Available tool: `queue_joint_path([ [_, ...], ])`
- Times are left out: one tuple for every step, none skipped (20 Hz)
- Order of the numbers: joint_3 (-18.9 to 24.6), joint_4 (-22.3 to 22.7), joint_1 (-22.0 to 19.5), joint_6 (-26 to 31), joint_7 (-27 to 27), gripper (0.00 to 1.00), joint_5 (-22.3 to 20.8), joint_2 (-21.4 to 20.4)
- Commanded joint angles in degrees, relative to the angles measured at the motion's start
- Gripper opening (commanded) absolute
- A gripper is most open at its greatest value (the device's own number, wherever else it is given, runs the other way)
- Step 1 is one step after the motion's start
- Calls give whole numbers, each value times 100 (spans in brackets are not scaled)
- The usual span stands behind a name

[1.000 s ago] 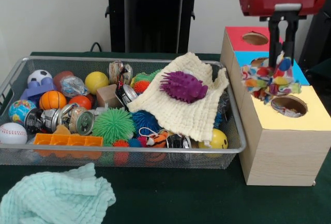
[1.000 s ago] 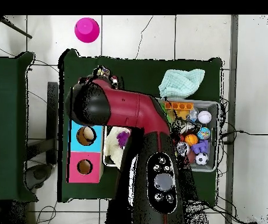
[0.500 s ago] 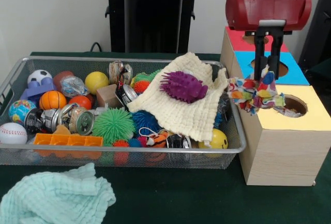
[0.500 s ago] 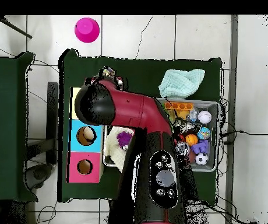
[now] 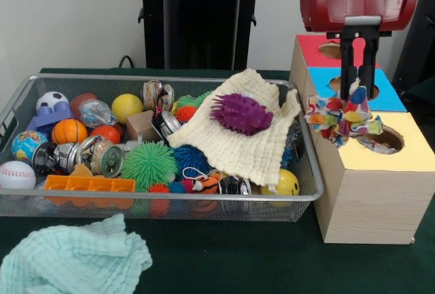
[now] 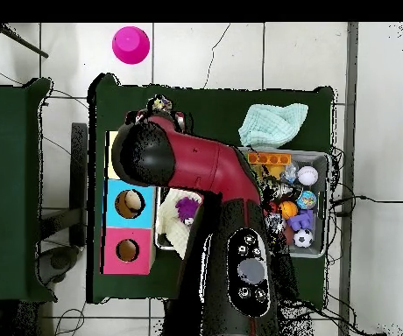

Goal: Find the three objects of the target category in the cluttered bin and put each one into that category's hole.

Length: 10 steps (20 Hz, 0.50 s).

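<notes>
Front view: the black two-fingered hand under the red wrist housing is closed on a multicoloured patterned cloth, pinching its top. The cloth hangs clear above the wooden sorting box, over the left edge of the yellow section, just beside that section's round hole. Something patterned shows inside that hole; cannot tell what. The blue section's hole lies behind the fingers, and the red section's hole is farther back.

The wire mesh bin stands just left of the box on the dark green desk. A cream knitted cloth is draped over the bin's right half with a purple spiky ball on top. Left half holds a green spiky ball, an orange basketball-print ball, a crushed metal can and an orange plastic tray. A mint green cloth lies on the desk in front of the bin.

Overhead view: the red arm covers the box's yellow end; a scrap of the patterned cloth peeks out beyond it.
</notes>
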Motion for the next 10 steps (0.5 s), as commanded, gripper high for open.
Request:
queue_joint_path([
  [89, 453, 3, 617, 1306, 0, 221, 65],
  [105, 476, -2, 617, 1314, 0, 244, 54],
  [137, 508, -18, 619, 1320, 0, 279, 49],
  [167, 547, -35, 626, 1324, 0, 319, 35],
  [203, 576, -55, 624, 1311, 0, 354, 35],
  [241, 608, -82, 632, 1312, 0, 406, 35],
  [261, 648, -93, 597, 1330, 0, 456, 33],
  [238, 656, -75, 592, 1361, 0, 486, 37],
  [194, 655, -37, 605, 1403, 0, 510, 32],
  [176, 669, -17, 611, 1451, 0, 556, 23],
])
